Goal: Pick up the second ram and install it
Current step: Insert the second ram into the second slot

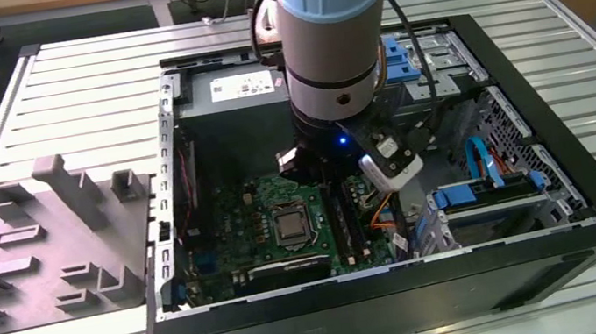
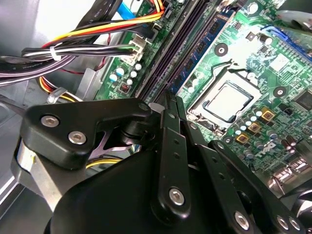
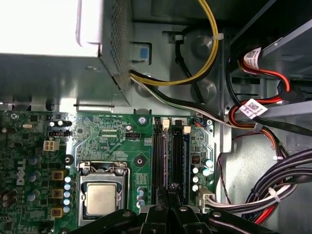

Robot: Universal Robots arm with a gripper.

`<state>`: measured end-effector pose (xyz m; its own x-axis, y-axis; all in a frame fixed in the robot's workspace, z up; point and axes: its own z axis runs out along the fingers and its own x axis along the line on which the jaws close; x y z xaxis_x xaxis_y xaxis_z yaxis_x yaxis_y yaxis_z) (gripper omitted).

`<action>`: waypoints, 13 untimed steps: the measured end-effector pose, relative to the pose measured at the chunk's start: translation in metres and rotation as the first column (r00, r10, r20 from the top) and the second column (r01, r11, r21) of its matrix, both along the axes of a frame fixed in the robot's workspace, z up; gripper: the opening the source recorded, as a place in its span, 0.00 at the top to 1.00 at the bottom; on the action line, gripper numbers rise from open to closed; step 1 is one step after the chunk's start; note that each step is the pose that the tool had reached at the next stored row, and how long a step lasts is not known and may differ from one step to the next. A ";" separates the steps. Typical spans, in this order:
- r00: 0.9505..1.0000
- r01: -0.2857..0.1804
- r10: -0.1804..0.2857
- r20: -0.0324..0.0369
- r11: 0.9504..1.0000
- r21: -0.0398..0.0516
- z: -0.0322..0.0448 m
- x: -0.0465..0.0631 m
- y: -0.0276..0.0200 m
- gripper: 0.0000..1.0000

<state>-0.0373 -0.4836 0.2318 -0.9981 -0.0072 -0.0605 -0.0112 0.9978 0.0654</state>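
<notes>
Your gripper (image 2: 171,100) sits low inside the open computer case (image 1: 587,203), right over the memory slots (image 3: 158,151). Its black fingers (image 2: 165,126) are drawn together, with barely a sliver between the tips. In the second wrist view, the second ram (image 2: 202,48) runs away from those tips along the slots, and its near end meets them. You cannot tell whether the tips pinch its edge or only rest against it. The stick stands on edge in line with the dark slots, between them and the silver processor socket (image 2: 226,100) as that view shows it.

For writing, you have a white printed label on the grey power supply (image 1: 239,85) in the exterior view. There are two white barcode tags (image 3: 253,106) on the red and black cables in the first wrist view. White lettering is printed on the green motherboard (image 3: 105,136).

The stick itself is a long, narrow board, dark blue, with a row of flat black chips along its face.
</notes>
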 end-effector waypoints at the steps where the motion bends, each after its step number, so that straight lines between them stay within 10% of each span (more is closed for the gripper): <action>1: 1.000 0.000 0.000 0.000 1.000 0.000 -0.0007 0.000 0.0000 0.89; 13: 1.000 0.000 0.000 0.000 1.000 0.003 -0.0032 -0.001 -0.0003 0.89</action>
<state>-0.0378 -0.4839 0.2286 -0.9981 -0.0067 -0.0606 -0.0108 0.9976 0.0680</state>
